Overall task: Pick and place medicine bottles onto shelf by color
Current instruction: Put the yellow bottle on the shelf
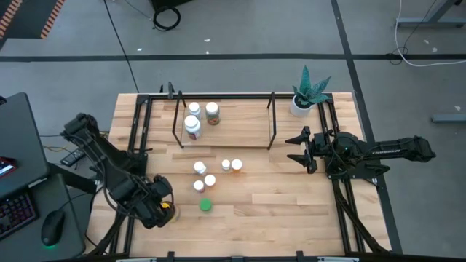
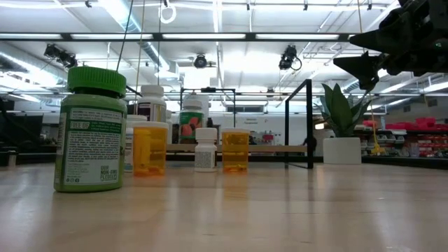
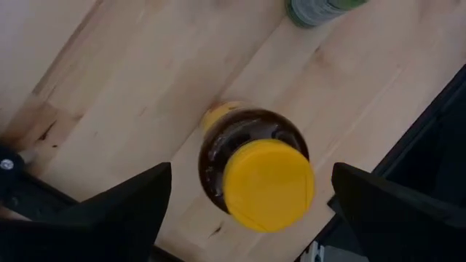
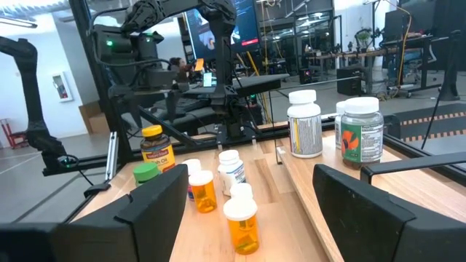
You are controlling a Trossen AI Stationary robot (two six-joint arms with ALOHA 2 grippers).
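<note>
Reaching for the amber bottle at the bench's front-left edge; left gripper spread wide above it, not yet gripping; next needs lowering around it, closing, then lifting toward the shelf

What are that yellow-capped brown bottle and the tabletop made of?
The yellow-capped bottle looks like dark amber translucent plastic, maybe glass, judging by its glossy shoulder; the cap seems matte plastic. The tabletop looks like light sealed wood, showing plank seams and grain.
</note>
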